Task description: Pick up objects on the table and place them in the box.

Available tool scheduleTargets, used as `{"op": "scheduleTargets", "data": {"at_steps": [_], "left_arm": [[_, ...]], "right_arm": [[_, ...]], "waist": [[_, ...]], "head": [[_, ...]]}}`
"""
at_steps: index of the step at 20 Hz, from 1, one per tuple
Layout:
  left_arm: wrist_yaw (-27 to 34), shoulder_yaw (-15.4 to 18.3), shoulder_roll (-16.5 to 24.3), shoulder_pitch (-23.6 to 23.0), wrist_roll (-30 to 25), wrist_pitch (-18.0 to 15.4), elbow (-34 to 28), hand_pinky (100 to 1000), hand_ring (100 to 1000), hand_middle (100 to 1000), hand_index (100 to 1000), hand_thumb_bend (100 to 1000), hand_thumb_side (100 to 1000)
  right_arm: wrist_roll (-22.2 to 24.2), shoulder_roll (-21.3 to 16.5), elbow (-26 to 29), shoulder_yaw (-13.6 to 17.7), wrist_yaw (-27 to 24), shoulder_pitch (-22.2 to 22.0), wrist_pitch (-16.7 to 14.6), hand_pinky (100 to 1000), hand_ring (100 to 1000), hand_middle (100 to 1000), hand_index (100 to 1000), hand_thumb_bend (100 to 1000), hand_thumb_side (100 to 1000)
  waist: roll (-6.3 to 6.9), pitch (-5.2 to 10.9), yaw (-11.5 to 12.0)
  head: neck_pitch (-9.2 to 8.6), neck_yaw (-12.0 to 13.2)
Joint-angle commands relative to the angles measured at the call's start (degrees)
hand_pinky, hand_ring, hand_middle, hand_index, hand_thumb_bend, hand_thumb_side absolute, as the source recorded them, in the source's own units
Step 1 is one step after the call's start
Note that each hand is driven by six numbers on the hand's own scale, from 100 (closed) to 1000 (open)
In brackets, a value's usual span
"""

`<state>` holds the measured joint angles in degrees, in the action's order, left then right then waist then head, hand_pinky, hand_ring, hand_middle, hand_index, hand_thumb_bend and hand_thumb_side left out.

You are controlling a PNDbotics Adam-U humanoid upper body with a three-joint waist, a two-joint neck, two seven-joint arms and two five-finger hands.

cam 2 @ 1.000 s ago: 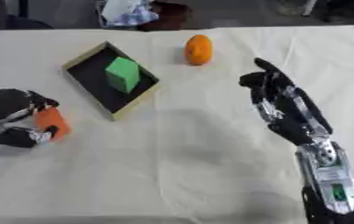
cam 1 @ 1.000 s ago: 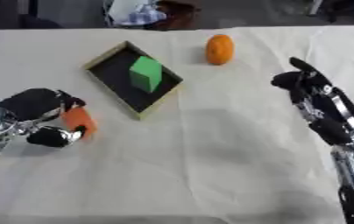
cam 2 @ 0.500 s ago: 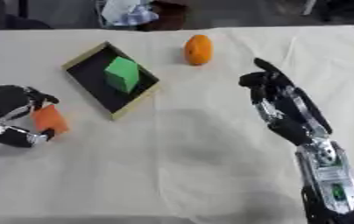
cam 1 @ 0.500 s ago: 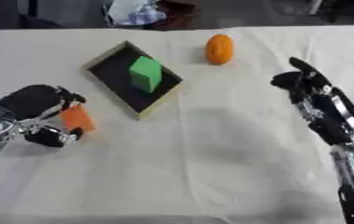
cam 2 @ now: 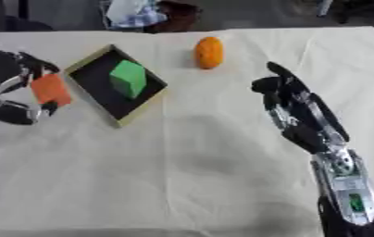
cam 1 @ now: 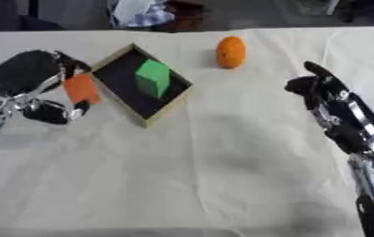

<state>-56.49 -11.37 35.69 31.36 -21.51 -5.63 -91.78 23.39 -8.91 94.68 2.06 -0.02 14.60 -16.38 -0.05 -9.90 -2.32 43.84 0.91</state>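
Note:
My left hand (cam 1: pixel 30 81) is shut on an orange block (cam 1: pixel 81 88), held just left of the box and above the cloth. The box (cam 1: pixel 124 69) is a shallow black tray with a pale wooden rim, turned diamond-wise at the upper left; a green block (cam 1: pixel 153 77) lies in it. An orange, egg-shaped object (cam 1: pixel 231 52) sits on the cloth to the right of the box, near the far edge. My right hand (cam 2: pixel 291 105) hovers open at the right, fingers straight and pointing away, holding nothing.
A cream cloth (cam 1: pixel 206 171) covers the table, wide and bare across the middle and front. Beyond the far edge lie a crumpled white and blue bundle (cam 1: pixel 138 11) and a dark object.
My left hand has lifted the orange block up and toward the box's left corner. The right hand has stayed in place.

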Motion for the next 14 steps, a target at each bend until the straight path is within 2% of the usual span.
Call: {"op": "scheduleTargets", "data": {"at_steps": [1,5,10,14], "left_arm": [[-0.18,-0.39,-0.18,4.25,-1.33,1.02,3.37,644,440,448,842,169,265],[-1.99,-0.18,-3.86,10.59,-2.77,3.86,10.36,640,434,441,839,100,250],[-6.24,1.49,-9.54,18.68,5.07,6.62,29.55,641,449,456,849,100,267],[-9.0,3.32,-12.16,21.35,9.21,8.1,39.53,645,464,471,858,100,312]], "right_arm": [[0.08,-0.73,0.67,-0.01,0.14,0.54,-0.09,916,810,742,983,100,538],[0.03,-0.72,0.52,0.03,0.08,0.64,-0.14,916,811,742,983,100,539],[0.06,-0.6,0.42,-0.04,-0.05,0.77,-0.19,916,811,742,983,100,540],[0.0,-0.63,0.25,-0.05,-0.16,0.89,-0.22,916,811,742,983,100,541]], "waist": [[0.54,1.54,-0.23],[0.3,1.32,-0.41],[0.02,1.02,-0.83],[-0.19,0.78,-1.17]], "head": [[0.27,0.13],[0.27,0.09],[0.27,0.29],[0.27,0.51]]}}
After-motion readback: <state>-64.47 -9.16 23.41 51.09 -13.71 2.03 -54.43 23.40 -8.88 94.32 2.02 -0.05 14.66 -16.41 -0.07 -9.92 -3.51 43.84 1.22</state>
